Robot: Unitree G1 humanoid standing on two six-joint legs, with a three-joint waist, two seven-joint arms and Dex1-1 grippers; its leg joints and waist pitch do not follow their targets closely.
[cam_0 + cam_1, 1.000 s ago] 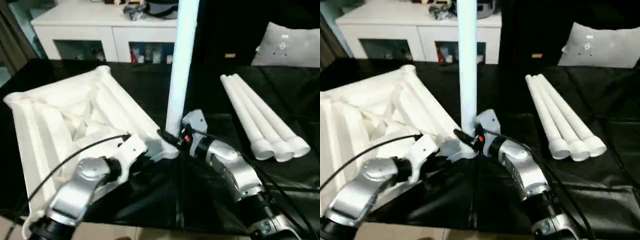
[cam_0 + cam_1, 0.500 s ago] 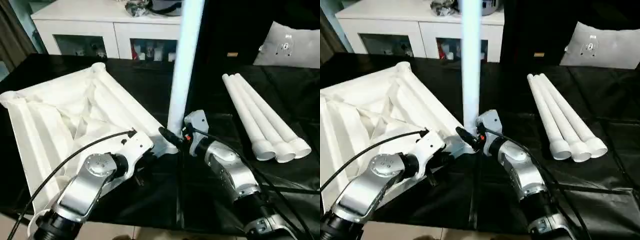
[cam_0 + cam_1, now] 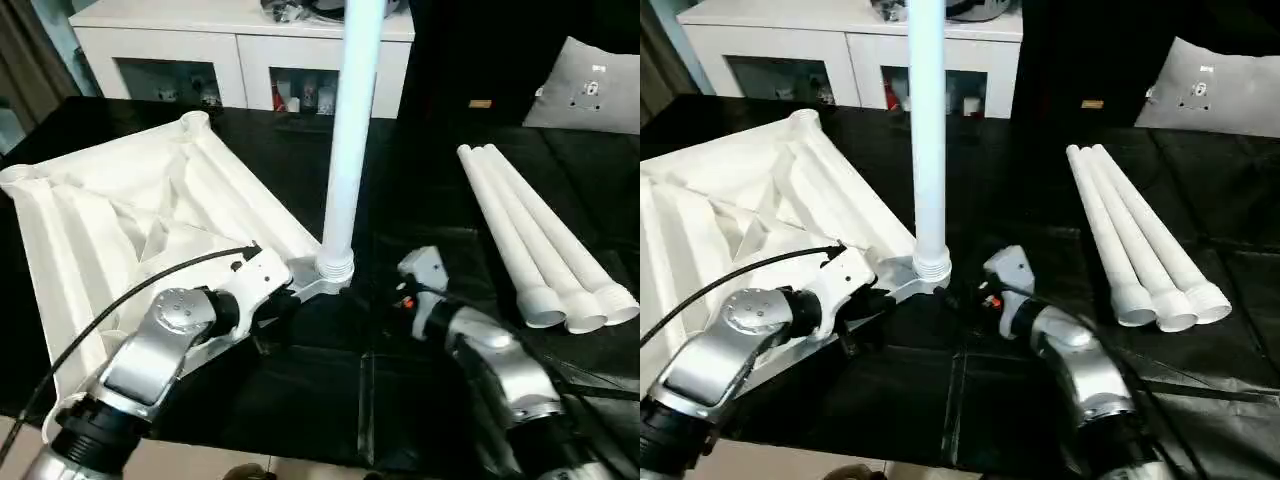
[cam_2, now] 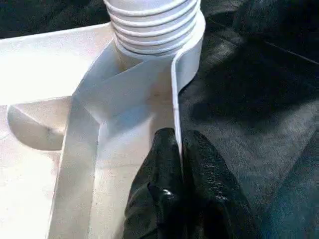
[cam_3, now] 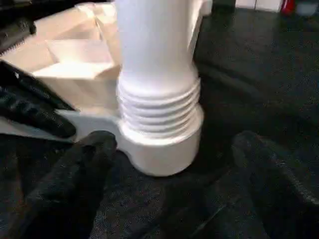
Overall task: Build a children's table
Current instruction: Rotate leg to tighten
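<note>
Head stereo pair downward — wrist cameras close on one shared leg socket (image 5: 159,144).

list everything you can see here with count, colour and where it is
table top: 1, white, ribbed side up on the mat, robot's left
standing leg: 1, white, upright in the near corner socket, threads showing
loose legs: 3, white, side by side on the mat, robot's right
mat: 1, black, over the workbench
cabinet: 1, white, behind the bench
cushion: 1, grey, far right
left pincer: 1, black, shut on the table top's rim by the socket
right pincer: 1, black, open around the standing leg's base, not touching
</note>
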